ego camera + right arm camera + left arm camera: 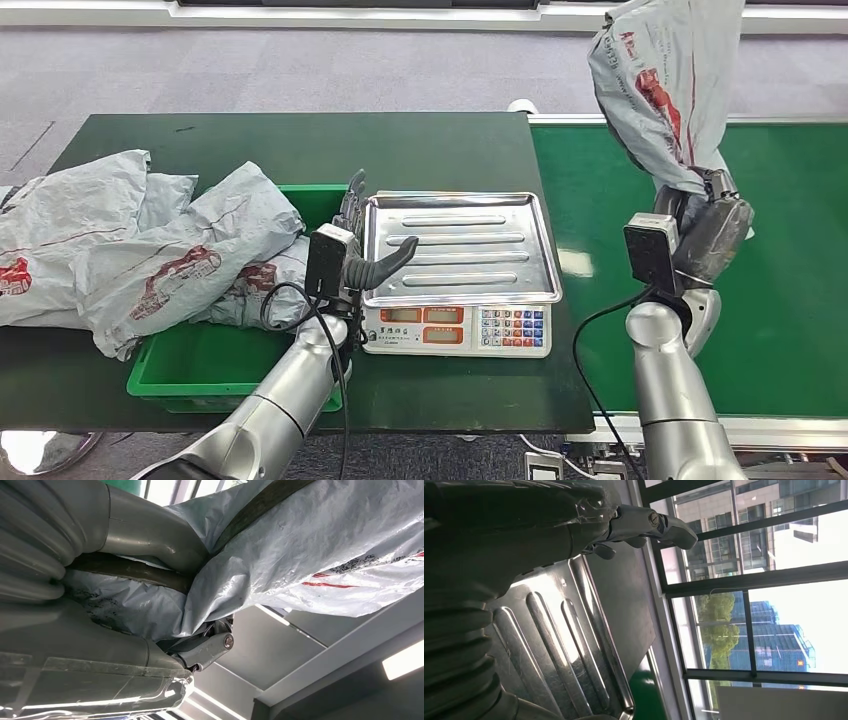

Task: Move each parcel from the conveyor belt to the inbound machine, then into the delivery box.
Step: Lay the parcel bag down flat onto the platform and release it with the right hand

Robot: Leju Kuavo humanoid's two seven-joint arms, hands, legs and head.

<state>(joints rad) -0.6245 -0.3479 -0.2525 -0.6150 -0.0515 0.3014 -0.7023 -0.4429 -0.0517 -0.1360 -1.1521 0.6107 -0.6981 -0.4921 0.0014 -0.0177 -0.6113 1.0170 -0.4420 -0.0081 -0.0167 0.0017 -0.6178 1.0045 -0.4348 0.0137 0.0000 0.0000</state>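
Right hand (712, 228) raised, gripping grey parcel (665, 85); left hand (362, 250) apparently empty, fingers spread.

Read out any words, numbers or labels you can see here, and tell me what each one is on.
None can be read for certain.
Held parcel: red print, blurred.
Parcels in the green bin: red logos, illegible.
Scale: small label, red displays and keypad, too small to read.

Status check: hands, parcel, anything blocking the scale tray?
Right hand grips grey parcel, raised above the green conveyor belt. Left hand open, at the scale tray's left edge, thumb over it. Tray bare; other parcels heaped over the green bin.
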